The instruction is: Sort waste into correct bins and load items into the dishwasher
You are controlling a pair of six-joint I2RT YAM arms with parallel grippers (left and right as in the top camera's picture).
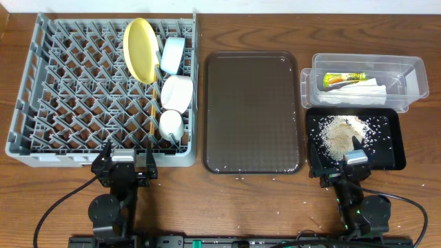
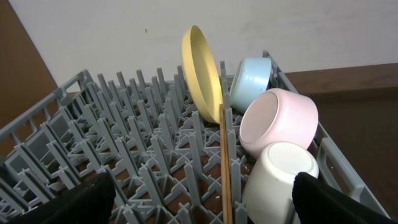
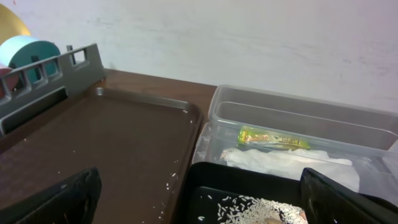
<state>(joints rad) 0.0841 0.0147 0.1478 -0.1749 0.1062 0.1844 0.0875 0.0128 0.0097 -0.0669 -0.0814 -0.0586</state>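
Spread, the left hand (image 1: 128, 160) is held at the grey plastic dish rack (image 1: 48, 89); ahead of it are racked the round yellow plate (image 1: 140, 49), light-blue bowl (image 1: 172, 55), pink bowl (image 1: 177, 91), small white cup (image 1: 171, 125) and wooden chopsticks (image 1: 151, 118). The right hand (image 1: 342, 161), likewise spread, is held at the black tray (image 1: 389, 157) of whitish rice scraps (image 1: 341, 134); beyond, the yellow-green sachet wrapper (image 1: 344, 78) and crumpled white napkin (image 1: 358, 93) are kept in the clear plastic tub (image 1: 408, 69).

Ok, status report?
Left hand, right hand open. Plate, pink bowl, blue bowl, cup, chopsticks in rack. Wrapper, napkin in clear tub; rice in black tray. Nothing blocking.
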